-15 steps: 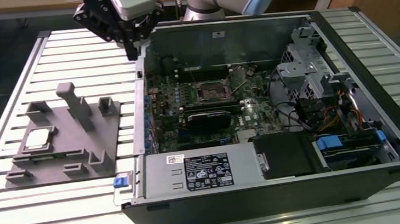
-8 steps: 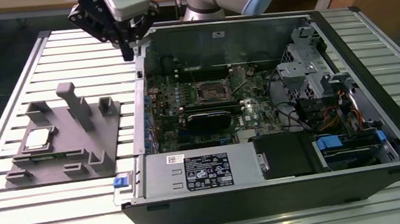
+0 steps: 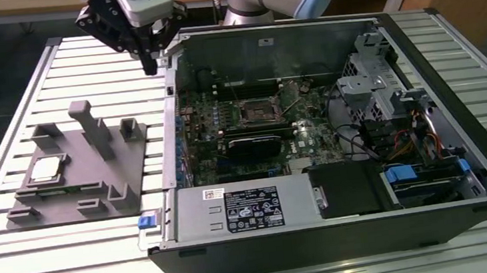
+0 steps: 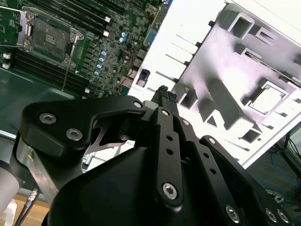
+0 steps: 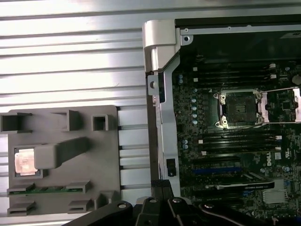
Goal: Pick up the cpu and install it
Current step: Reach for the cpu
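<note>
1. My gripper (image 3: 149,68): black, with linkage-type fingers. It hangs above the slatted metal table (image 3: 59,261), off the far corner of the computer case (image 3: 325,242) on the exterior view's left. In both wrist views the fingertips (image 4: 163,92) meet with no visible gap and nothing sits between them. They touch no object.
2. The cpu (image 3: 45,169): a small flat square chip with a pale metal top. It lies flat in a square recess of the grey fixture (image 3: 54,212), at that fixture's end on the exterior view's left. It is well apart from my gripper, and also appears in the first wrist view (image 5: 24,161) and the second wrist view (image 4: 268,99).
3. Grey fixture: a plastic plate with upright posts and several pockets. It lies on the table beside the case without touching it. One tall post (image 3: 90,128) stands just beside the cpu's recess.
4. Computer case: a black tower lying on its side with the side panel off and the interior facing up.
5. Motherboard (image 3: 216,132): green, seated in the case floor.
6. Socket (image 3: 254,110): a silver metal square frame near the middle of the motherboard, with its cavity uncovered in the first wrist view (image 5: 237,109). No chip is seated in it.
7. Memory slots (image 5: 235,141): long dark rows running alongside the socket.
</note>
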You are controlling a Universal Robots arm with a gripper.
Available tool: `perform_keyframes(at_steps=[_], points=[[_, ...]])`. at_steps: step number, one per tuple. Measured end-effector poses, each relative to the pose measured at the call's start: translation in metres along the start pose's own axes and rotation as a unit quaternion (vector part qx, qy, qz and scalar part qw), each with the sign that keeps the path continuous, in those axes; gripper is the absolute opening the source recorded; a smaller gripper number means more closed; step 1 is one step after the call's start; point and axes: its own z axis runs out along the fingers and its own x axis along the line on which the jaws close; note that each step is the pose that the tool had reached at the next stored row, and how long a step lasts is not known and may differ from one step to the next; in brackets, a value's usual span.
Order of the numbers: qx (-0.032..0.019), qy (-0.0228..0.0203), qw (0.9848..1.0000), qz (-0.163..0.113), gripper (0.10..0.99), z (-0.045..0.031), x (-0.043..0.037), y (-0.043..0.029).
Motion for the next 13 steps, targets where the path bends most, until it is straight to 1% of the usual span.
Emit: perform_keyframes(at_steps=[13], points=[[0.0, 0.0001, 1.0, 0.0, 0.106, 0.0003, 0.0118, -0.001]])
